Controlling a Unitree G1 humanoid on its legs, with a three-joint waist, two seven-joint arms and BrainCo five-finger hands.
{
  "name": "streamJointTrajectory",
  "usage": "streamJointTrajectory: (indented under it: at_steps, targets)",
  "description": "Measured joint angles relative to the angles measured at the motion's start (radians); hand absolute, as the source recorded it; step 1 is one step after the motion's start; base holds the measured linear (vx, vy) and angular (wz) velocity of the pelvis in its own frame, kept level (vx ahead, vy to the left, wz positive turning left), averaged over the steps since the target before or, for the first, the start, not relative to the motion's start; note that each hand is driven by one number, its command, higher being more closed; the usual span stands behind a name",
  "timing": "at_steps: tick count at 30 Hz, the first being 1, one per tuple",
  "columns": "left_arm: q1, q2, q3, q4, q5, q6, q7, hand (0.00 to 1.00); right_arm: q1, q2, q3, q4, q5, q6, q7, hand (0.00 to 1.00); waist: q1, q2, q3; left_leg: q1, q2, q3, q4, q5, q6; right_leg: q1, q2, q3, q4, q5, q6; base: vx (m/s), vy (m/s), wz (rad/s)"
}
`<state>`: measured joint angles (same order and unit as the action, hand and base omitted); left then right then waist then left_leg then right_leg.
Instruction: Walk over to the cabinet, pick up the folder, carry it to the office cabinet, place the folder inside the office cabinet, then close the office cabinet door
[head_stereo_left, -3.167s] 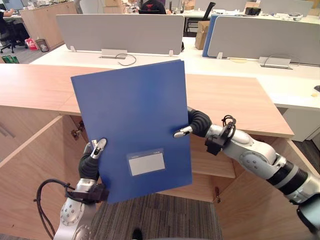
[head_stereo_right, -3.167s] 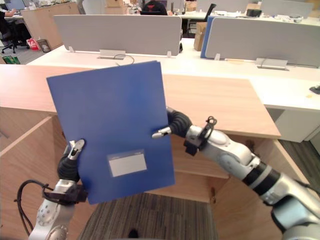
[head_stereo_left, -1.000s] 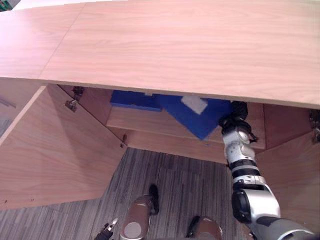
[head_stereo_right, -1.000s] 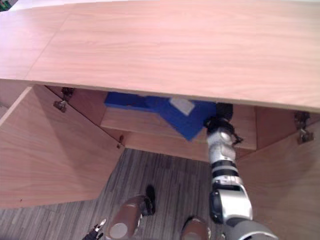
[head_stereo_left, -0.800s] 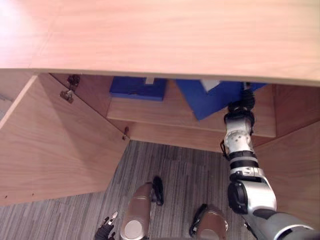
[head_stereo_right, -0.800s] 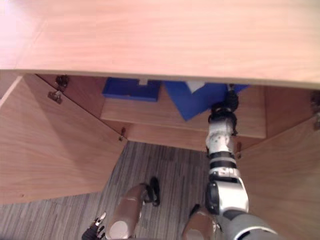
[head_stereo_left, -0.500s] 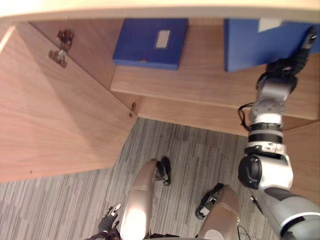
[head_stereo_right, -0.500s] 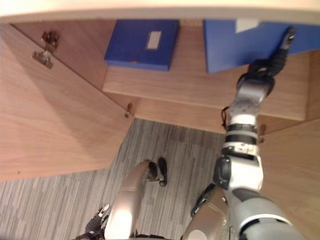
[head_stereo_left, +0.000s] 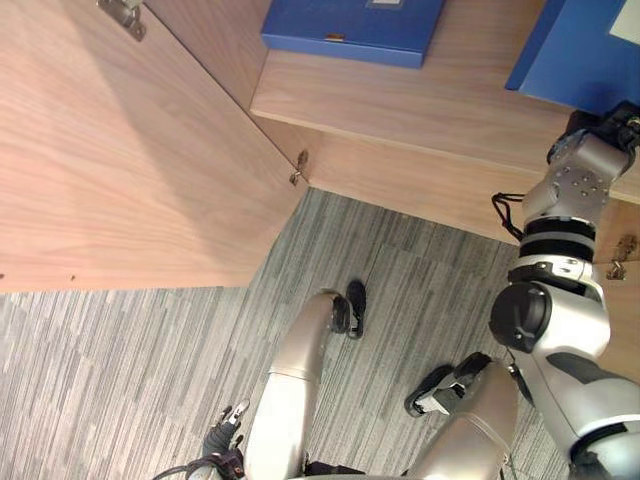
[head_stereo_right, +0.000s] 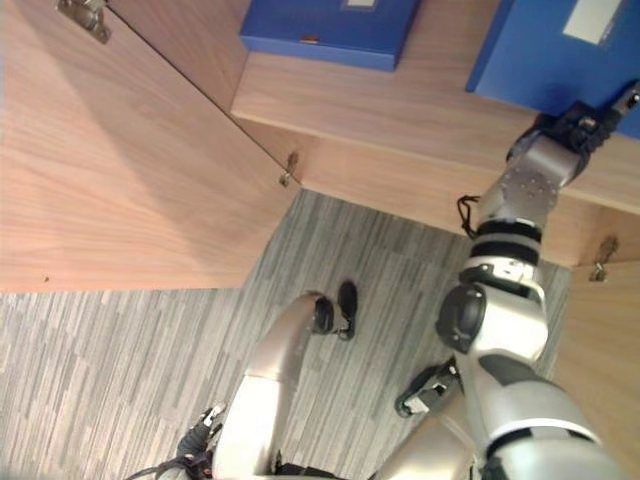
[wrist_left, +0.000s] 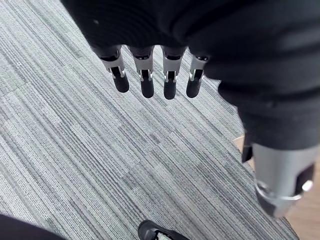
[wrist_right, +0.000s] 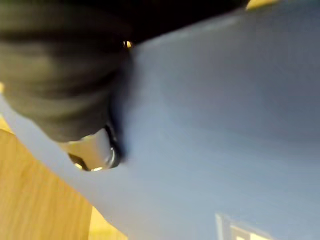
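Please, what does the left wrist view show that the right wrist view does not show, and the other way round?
Left wrist view: the left hand hangs with straight fingers over grey striped carpet and holds nothing. Right wrist view: the blue folder from very close, with the right hand against it and a wooden shelf beside it. Shared: each view has its own hand's dark ribbed cover in front.

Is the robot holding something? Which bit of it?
Left hand holds nothing. Right hand is at the near edge of the blue folder on the shelf; whether it grips cannot be told.
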<state>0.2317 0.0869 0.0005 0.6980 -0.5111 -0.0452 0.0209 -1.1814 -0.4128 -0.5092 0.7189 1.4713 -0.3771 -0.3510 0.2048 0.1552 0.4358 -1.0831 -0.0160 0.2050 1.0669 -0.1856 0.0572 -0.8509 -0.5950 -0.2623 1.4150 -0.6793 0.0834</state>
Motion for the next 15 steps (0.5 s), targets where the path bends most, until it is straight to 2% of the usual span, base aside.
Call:
streamJointTrajectory:
  at_steps: [7, 12, 15]
  targets:
    - [0.000, 0.004, -0.015, 0.002, 0.000, 0.009, 0.024, 0.00, -0.012, -0.006, 0.021, 0.025, 0.004, -0.001, -0.027, 0.00, 0.000, 0.003, 0.001, -0.003, -0.008, -0.006, -0.020, 0.015, -0.015, -0.003, 0.000, -0.004, -0.003, -0.001, -0.001, 0.03, -0.048, 0.06]
    - [-0.011, 0.004, -0.011, 0.018, 0.000, 0.009, 0.030, 0.00, -0.012, -0.010, 0.021, 0.032, -0.024, 0.004, -0.038, 0.00, -0.002, 0.002, 0.002, -0.010, -0.014, -0.012, -0.027, 0.024, -0.005, -0.004, 0.000, -0.008, -0.007, -0.001, -0.001, 0.06, -0.055, 0.06]
    - [-0.023, 0.004, -0.004, 0.038, -0.001, 0.009, 0.031, 0.00, -0.012, -0.016, 0.032, 0.048, -0.122, 0.048, -0.046, 0.00, -0.003, 0.001, 0.002, -0.011, -0.015, -0.013, -0.029, 0.028, -0.002, -0.004, 0.001, -0.008, -0.009, 0.000, -0.001, 0.06, -0.056, 0.01]
